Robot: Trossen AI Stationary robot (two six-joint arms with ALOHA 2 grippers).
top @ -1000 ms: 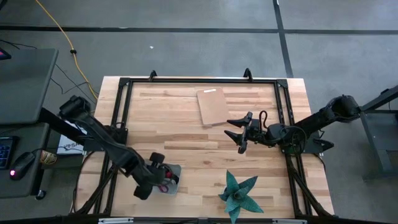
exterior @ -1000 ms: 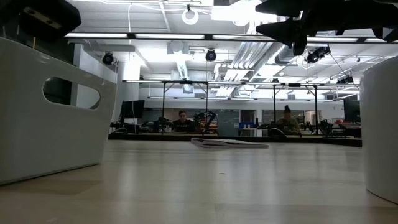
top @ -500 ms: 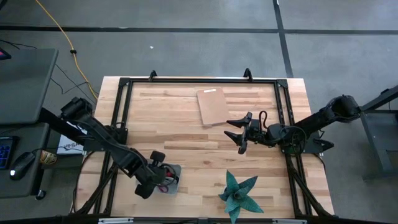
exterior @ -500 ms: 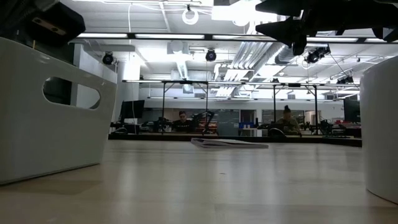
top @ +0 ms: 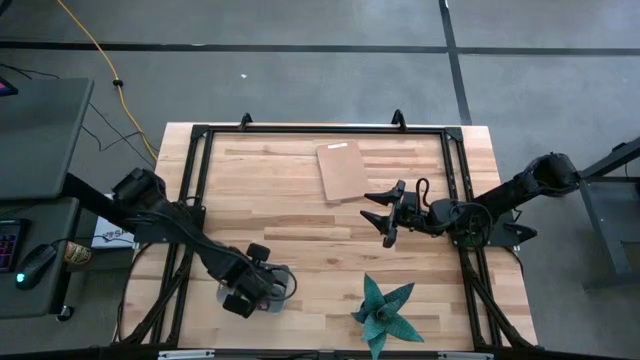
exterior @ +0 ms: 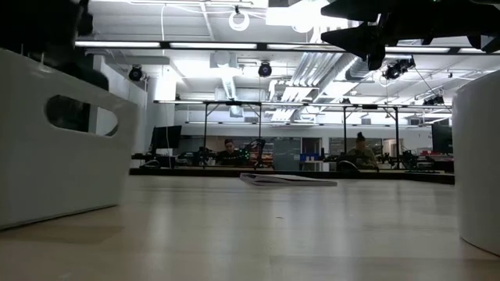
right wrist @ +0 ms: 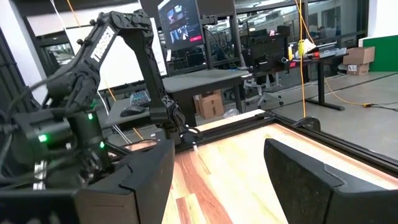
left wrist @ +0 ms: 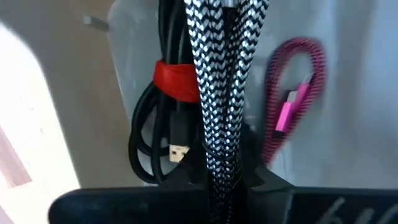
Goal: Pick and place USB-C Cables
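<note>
My left gripper is over a small white bin near the table's near edge, shut on a black-and-white braided grey USB-C cable. In the left wrist view two more cables lie in the bin: a black cable coiled with a red tie and a pinkish-red cable. The fourth cable I cannot make out. My right gripper hovers open over the table's right middle, touching nothing. My left gripper pinches the grey cable's bundled strands between its two fingers, coming from above and pointing down into the bin. Several strands run side by side out past the fingertips, reaching into the bin beside the other cables. Which end it holds is hidden.
A brown board lies flat toward the far edge. A teal plant sits near the near edge, right of the bin. In the low view the bin stands at the left and another white wall at the right.
My left arm has moved down, and its gripper has turned over the bin. In the low view the bin has shifted slightly to the left. My right arm has kept still.
</note>
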